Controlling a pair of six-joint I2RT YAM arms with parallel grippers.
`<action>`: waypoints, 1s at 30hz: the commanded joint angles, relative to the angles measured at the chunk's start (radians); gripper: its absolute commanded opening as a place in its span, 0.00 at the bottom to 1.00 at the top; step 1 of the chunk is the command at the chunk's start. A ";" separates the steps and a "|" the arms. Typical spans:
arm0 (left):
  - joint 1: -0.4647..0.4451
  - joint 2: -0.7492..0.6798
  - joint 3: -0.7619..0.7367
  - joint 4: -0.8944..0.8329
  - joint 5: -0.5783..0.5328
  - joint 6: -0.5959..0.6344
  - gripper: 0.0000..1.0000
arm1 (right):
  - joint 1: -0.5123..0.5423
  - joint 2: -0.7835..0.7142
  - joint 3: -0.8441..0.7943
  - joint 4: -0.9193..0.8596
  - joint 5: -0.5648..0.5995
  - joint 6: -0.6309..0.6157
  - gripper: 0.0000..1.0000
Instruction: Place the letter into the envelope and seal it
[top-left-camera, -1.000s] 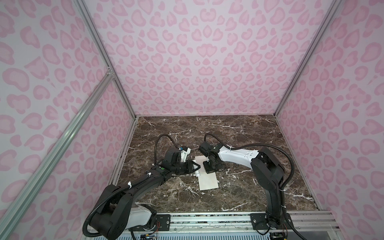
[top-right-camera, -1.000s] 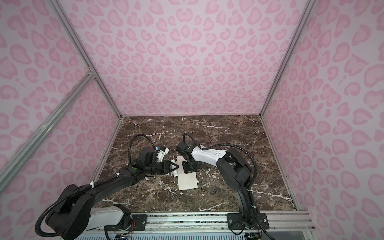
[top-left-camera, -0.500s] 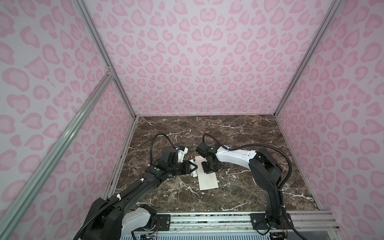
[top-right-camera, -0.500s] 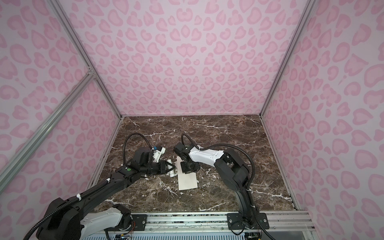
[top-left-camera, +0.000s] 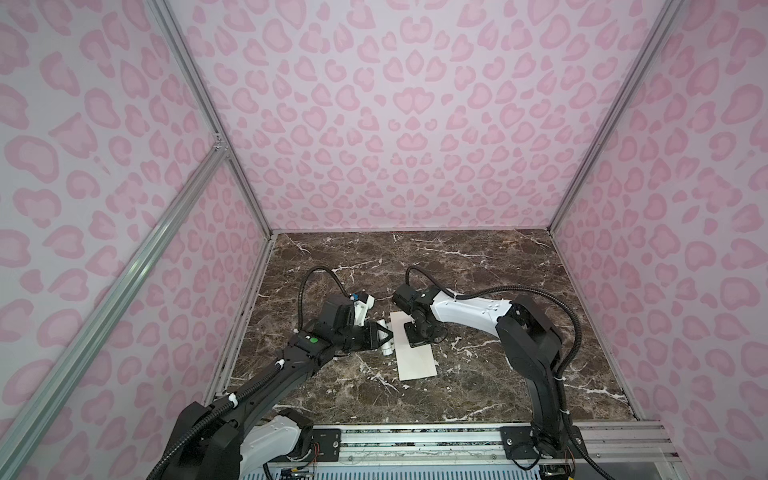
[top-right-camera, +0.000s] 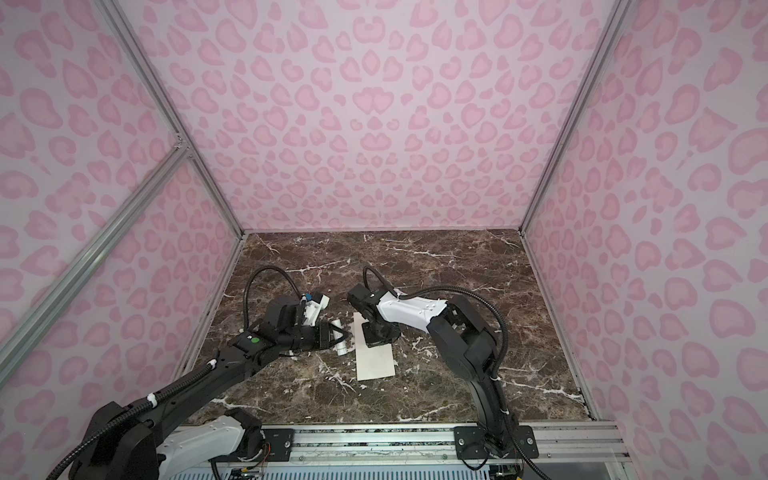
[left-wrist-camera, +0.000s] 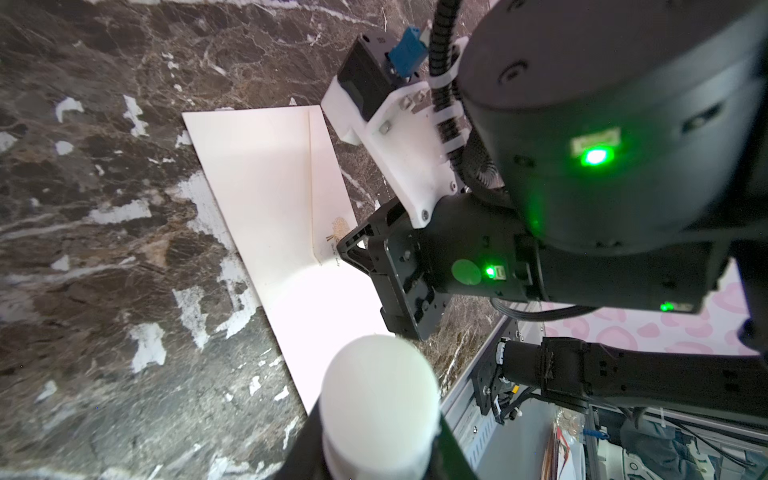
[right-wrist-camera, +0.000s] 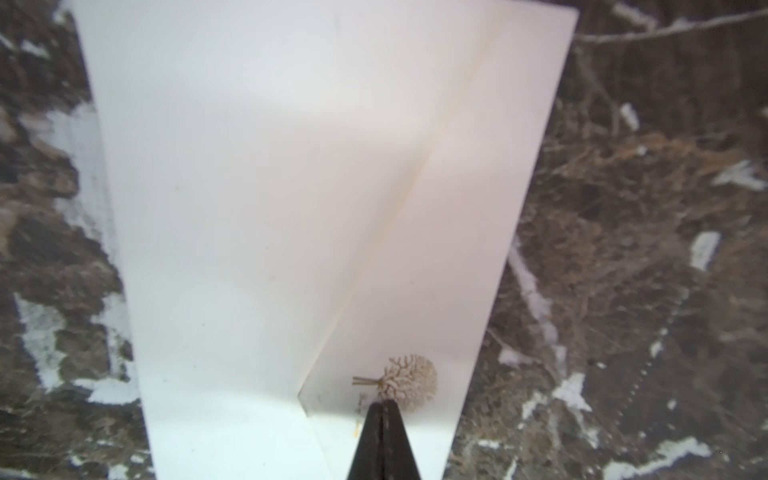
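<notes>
The envelope (top-left-camera: 415, 361) lies flat on the brown marble counter (top-left-camera: 478, 266), just below the middle of both top views. Its long sides run from upper to lower frame with a slight tilt. Its pointed flap (right-wrist-camera: 436, 249) is folded down over the body. In the right wrist view the flap's edge runs diagonally from the upper right to a tip at lower centre. A small gold emblem (right-wrist-camera: 409, 380) sits on the flap just beside that tip.

The right pincer (right-wrist-camera: 384, 411) is clenched, its two black fingers pressed together with nothing between them. It points down at the envelope, and its tips touch the flap at the emblem's edge, at the bottom of the right wrist view. In both top views its black body covers part of the envelope's upper right side.

The left pincer (top-left-camera: 386, 334) extends from the lower left and grasps a white stick (top-left-camera: 387, 349), a short cylinder held crosswise between its fingers. The stick sits just beside the envelope's left long edge; I cannot tell whether it touches the paper. In the left wrist view the stick's round end fills the lower centre. The envelope stretches behind it toward the upper left, with the right arm over the envelope's right side.
</notes>
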 joint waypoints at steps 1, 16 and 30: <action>0.001 0.004 0.017 -0.010 0.001 0.015 0.05 | 0.002 0.052 -0.028 -0.001 -0.009 -0.002 0.00; 0.001 -0.028 0.016 -0.028 0.004 0.023 0.05 | 0.008 0.060 -0.051 0.024 -0.006 0.035 0.16; 0.001 -0.028 0.017 -0.024 0.005 0.024 0.05 | 0.008 0.077 -0.038 0.044 -0.036 0.031 0.08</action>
